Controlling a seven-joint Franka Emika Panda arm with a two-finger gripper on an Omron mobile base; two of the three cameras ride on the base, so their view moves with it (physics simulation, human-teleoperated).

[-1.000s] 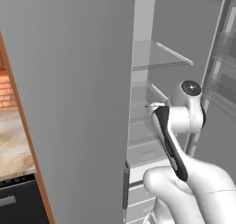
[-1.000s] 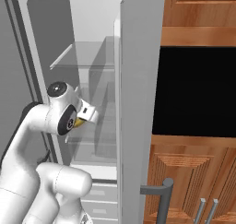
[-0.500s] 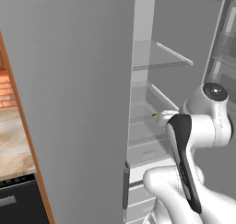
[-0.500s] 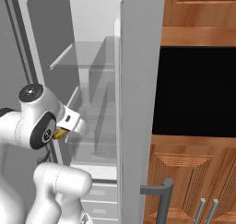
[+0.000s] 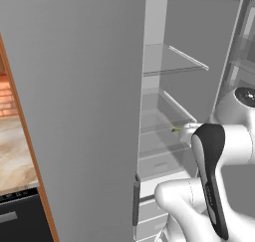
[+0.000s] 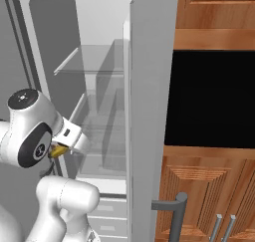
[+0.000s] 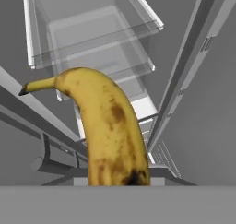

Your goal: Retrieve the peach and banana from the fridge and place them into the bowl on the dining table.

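The gripper (image 6: 56,151), fingertips hidden, holds a curved, brown-speckled yellow banana (image 7: 108,131) before the open fridge (image 5: 199,76) with its clear glass shelves (image 5: 172,65).

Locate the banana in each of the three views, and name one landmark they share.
Left base view: the banana is a tiny yellow sliver at centre right, just left of the white wrist.
Right base view: a yellow piece at lower left, under the wrist.
Hand view: large and centred, stem tip toward the upper left.
Shared landmark: the fridge's glass shelf.
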